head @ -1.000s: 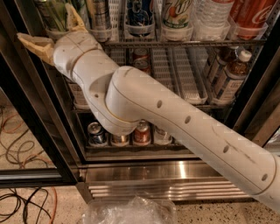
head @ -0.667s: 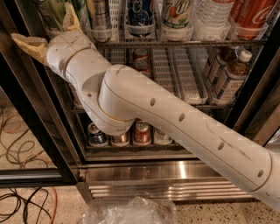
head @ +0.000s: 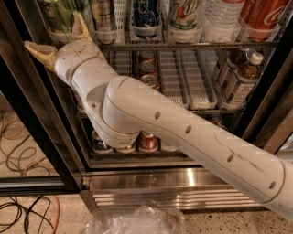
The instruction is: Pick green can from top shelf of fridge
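End effector (head: 57, 39) gapes wide, empty, just below green can (head: 62, 13) on top shelf (head: 183, 45).

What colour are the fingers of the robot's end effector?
Pale tan, camera view; the end effector is beside the green can on the top shelf.

Tan-fingered white gripper (head: 54, 33) at the grey top shelf (head: 192, 45), left end, by the seemingly pale-streaked green can (head: 62, 13); red cola cans (head: 148, 69) below.

White arm (head: 183, 132) is stretching diagonally from lower right to upper left; end effector (head: 52, 31) is sitting top left, tan fingers (head: 39, 51) splaying wide apart.
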### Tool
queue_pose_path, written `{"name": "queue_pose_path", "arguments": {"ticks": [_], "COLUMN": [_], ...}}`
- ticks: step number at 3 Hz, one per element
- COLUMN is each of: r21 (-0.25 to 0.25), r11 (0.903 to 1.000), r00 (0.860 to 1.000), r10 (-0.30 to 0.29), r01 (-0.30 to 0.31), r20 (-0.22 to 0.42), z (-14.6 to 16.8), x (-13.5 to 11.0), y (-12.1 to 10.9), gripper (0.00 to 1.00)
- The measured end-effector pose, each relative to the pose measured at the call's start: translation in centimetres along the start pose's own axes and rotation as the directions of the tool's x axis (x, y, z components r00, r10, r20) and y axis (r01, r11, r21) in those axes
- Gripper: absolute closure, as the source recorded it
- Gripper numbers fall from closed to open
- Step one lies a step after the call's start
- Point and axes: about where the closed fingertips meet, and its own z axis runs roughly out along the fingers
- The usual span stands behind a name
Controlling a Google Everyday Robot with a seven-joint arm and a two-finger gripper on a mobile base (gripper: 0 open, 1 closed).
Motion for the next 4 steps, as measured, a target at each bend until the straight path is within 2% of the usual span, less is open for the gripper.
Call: {"name": "queue_pose_path", "arguments": {"ticks": [1, 2, 4], "r21": [0.059, 0.059, 0.076], "r11": [0.9975, 0.9975, 0.9967], "r00": [0.999, 0.999, 0.999], "r10": [-0.04, -0.04, -0.033], "r01": [0.039, 0.039, 0.03], "r20": [0.004, 0.004, 0.034], "z": [0.0, 0.0, 1.2], "x": [0.5, 0.5, -0.2], "y": [-1.9, -1.9, -2.5], "gripper": [0.26, 0.29, 0.29]}}
